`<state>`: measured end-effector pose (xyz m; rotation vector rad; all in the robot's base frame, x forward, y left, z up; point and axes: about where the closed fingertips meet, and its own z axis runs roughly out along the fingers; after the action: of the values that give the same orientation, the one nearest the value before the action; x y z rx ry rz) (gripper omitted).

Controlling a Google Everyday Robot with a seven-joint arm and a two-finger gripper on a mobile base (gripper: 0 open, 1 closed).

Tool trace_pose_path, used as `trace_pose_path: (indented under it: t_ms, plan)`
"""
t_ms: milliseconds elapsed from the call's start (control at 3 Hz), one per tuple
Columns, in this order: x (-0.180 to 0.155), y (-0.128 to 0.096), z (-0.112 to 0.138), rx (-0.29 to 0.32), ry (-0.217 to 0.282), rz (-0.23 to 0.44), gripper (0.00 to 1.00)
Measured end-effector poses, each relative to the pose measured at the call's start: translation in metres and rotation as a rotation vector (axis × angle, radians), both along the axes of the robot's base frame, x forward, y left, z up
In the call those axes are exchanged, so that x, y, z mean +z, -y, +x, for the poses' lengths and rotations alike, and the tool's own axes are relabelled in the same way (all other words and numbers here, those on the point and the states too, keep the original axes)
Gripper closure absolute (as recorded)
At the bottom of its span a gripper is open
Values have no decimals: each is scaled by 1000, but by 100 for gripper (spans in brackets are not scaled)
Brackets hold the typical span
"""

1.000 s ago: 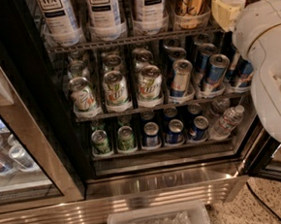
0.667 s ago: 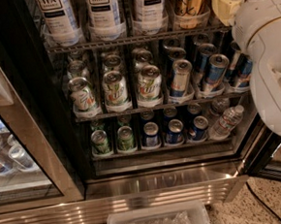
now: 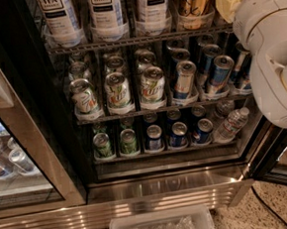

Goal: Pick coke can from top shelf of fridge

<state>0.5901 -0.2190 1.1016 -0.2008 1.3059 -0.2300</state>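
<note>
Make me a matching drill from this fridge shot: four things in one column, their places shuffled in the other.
1. tea bottles
2. green-and-white cans
3. water bottle
4. clear bin

A. floor before the fridge
B. lowest rack, right end
C. highest rack in view
D. middle rack, left side

Pairs: 1-C, 2-D, 3-B, 4-A.

The gripper is partly in view at the top right, above the white arm.

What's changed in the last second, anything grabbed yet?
The white arm housing at the right edge moved slightly. The hand is partly in view, but no grasp shows. The tea bottles, the tilted cans and the fridge look unchanged; a red coke can is partly visible at the top right.
</note>
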Motion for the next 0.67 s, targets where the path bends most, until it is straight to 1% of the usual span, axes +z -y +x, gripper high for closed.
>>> trace_pose_path:
  t_ms: [667]
  plan:
    - [-18, 9, 12, -52, -59, -35, 47]
